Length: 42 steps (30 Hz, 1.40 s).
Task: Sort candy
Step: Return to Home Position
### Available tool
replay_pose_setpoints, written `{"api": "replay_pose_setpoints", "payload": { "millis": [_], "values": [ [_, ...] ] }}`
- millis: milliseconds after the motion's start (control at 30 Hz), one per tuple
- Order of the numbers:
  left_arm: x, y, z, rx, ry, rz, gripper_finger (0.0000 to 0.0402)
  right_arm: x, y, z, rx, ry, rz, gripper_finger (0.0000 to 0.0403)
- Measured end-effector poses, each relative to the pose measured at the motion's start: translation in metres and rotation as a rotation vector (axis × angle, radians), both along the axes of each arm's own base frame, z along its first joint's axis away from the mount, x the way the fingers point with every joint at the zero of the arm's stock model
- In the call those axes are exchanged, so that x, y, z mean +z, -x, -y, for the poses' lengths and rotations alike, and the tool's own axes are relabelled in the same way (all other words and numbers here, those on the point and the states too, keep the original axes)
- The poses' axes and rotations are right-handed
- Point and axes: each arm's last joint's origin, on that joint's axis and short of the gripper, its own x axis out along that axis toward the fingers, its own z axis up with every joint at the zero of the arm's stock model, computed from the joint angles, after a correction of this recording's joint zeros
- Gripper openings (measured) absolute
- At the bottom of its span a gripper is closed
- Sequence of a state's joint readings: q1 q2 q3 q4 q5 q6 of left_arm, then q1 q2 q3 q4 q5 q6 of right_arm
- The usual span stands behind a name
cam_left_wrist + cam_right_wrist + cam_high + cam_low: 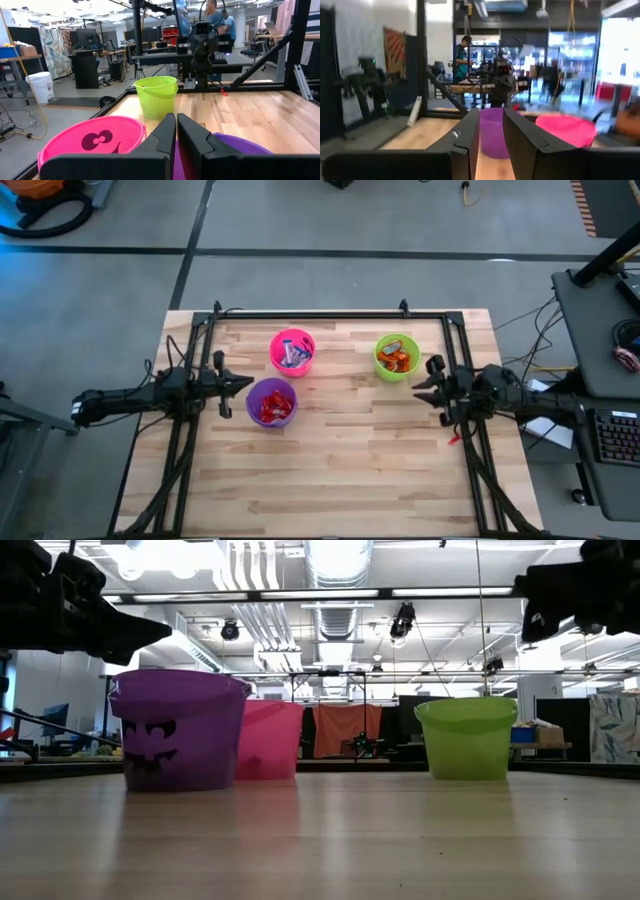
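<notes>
The candy lies in three cups on the far half of the table. Red-wrapped sweets (272, 408) fill the purple cup (271, 402). Blue-and-white bars (293, 356) are in the pink cup (291, 352), and orange sweets (399, 360) are in the green cup (397, 356). My left gripper (248, 384) hovers level just left of the purple cup, above its rim, fingers shut (176, 122) and empty. My right gripper (420, 377) hovers right of the green cup, pointing left, open a little (491, 120) and empty.
A black frame rail (330, 314) runs round the table's far and side edges. A small red item (453, 439) lies by the right rail. The near half of the wooden table (340, 480) is bare boards. People (220, 15) stand in the room beyond.
</notes>
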State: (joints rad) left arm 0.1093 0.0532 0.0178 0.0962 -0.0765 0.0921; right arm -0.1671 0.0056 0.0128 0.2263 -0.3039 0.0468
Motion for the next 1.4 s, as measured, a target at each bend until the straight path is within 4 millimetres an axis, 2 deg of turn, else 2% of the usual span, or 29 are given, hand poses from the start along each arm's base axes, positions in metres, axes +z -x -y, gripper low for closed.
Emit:
{"api": "replay_pose_setpoints", "payload": {
  "millis": [100, 300, 767, 1200, 1400],
  "values": [
    [-0.0004, -0.0003, 0.0, 0.0, 0.001, -0.006, 0.0, 0.0008, -0.0013, -0.0017, 0.006, 0.069, 0.015, 0.0074],
    [-0.001, -0.0012, -0.0001, 0.0, 0.002, -0.015, 0.0, 0.0019, -0.0012, -0.0011, -0.004, 0.026, 0.021, 0.0072],
    [-0.003, -0.0027, -0.0003, 0.0, 0.005, -0.038, 0.0, 0.002, -0.0012, -0.0011, -0.011, 0.052, 0.025, 0.0089],
    [-0.0038, -0.0034, -0.0004, 0.0, 0.006, -0.049, 0.0, 0.0019, -0.0013, -0.0011, -0.011, 0.051, 0.024, 0.0071],
    [-0.0039, -0.0034, -0.0004, 0.0, 0.006, -0.049, 0.0, 0.0018, -0.0013, -0.0011, -0.011, 0.051, 0.024, 0.0074]
  ]
}}
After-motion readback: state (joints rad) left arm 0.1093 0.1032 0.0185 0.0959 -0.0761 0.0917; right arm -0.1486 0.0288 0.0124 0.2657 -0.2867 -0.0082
